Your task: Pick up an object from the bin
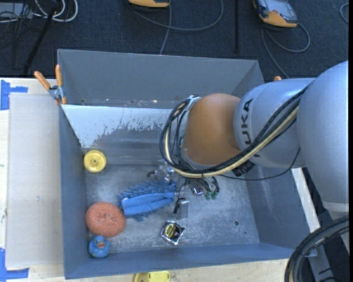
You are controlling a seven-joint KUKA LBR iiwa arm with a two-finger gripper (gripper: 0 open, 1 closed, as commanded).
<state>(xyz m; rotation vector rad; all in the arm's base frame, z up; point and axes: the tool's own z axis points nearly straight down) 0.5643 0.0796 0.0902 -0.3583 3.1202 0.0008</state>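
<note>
The end effector point(181, 203) is low beside the right end of the blue bristly toy point(142, 203) on the bin point(159, 81) floor; its opening cannot be told, and nothing looks lifted yet

I see a grey metal bin point(153, 81), matt, its floor scuffed and dusted whitish. In it lie a blue plastic bristly brush point(146, 200), a rough, grainy orange ball point(105, 218) and a smooth yellow plastic disc point(95, 161). The arm's orange wrist cover point(209, 128) looks smooth and faintly glossy.
</note>
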